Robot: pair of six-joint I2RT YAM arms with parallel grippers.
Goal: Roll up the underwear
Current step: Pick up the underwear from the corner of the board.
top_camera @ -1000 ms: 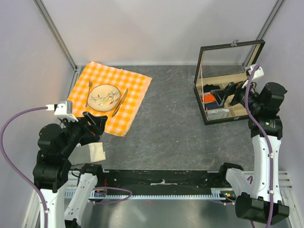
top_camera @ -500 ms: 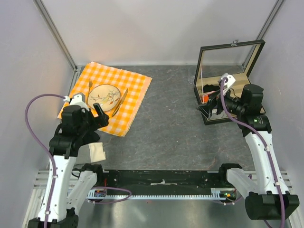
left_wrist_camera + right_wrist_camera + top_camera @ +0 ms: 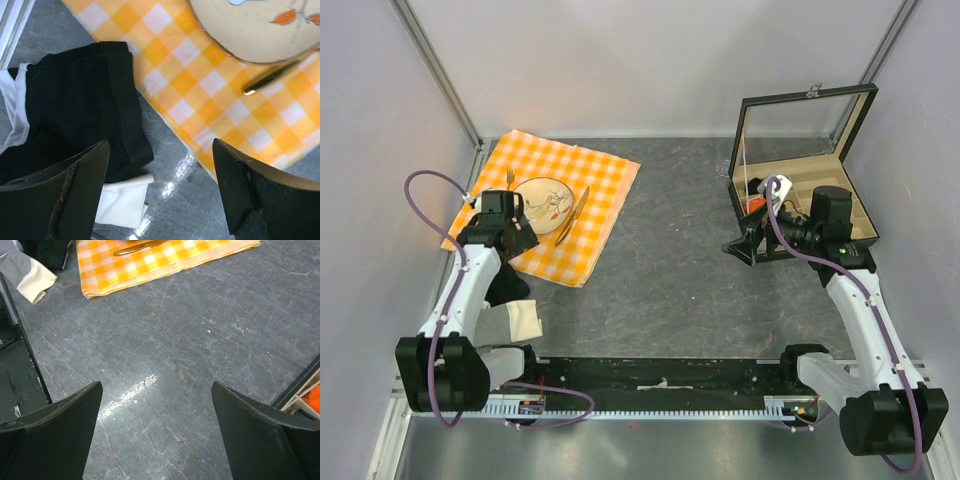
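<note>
Top view: one crumpled black underwear (image 3: 506,285) is noted on the grey veined desk (image 3: 680,250), at its near-left. It lies just beside one orange checked cloth (image 3: 605,180) bearing one round plate (image 3: 532,190).

Left wrist view: the soft, white-trimmed fabric is seen beneath the left pincer (image 3: 159,149), which is spread and empty.

Right wrist view: the right pincer (image 3: 156,387) is spread above the desk, with nothing held.

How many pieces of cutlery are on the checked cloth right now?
2. A fork lies left of the plate, its handle partly hidden beneath the left arm in the top view; a knife lies right of the plate. That arm could be hiding more.
</note>
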